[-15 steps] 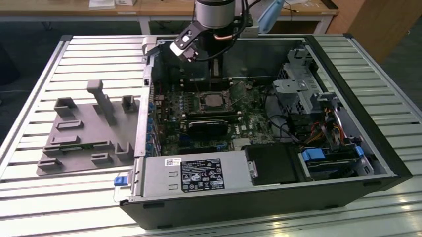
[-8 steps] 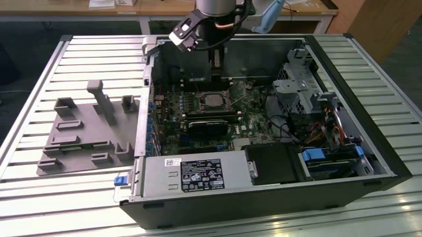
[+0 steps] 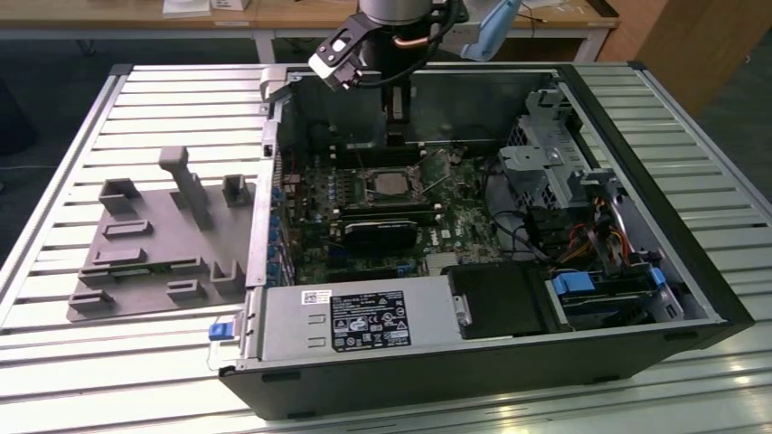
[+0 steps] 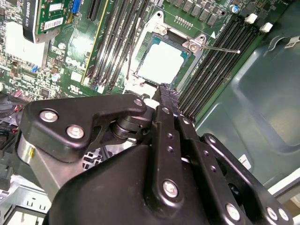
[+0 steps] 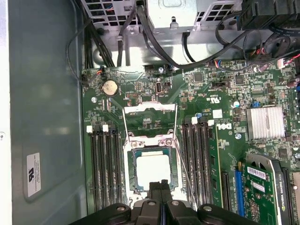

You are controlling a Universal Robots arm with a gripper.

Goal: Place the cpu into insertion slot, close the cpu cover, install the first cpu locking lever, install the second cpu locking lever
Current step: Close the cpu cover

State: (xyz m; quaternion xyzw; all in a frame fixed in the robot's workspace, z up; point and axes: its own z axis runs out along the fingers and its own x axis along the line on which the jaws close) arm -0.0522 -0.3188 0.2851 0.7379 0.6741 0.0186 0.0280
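Square silvery cpu (image 5: pixel 152 169) (flat, dull)

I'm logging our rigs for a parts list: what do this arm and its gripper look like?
The arm ends in a grey metal cylinder with a black, white-faced box at its side and a copper-coloured cable looping below. The gripper is matt black, built of jointed link bars studded with silver screws, narrowing to two slim fingers.

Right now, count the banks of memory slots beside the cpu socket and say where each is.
2. One bank lies between the cpu and the case wall; the second bank lies on the cpu's opposite side. The fingers may hide more.
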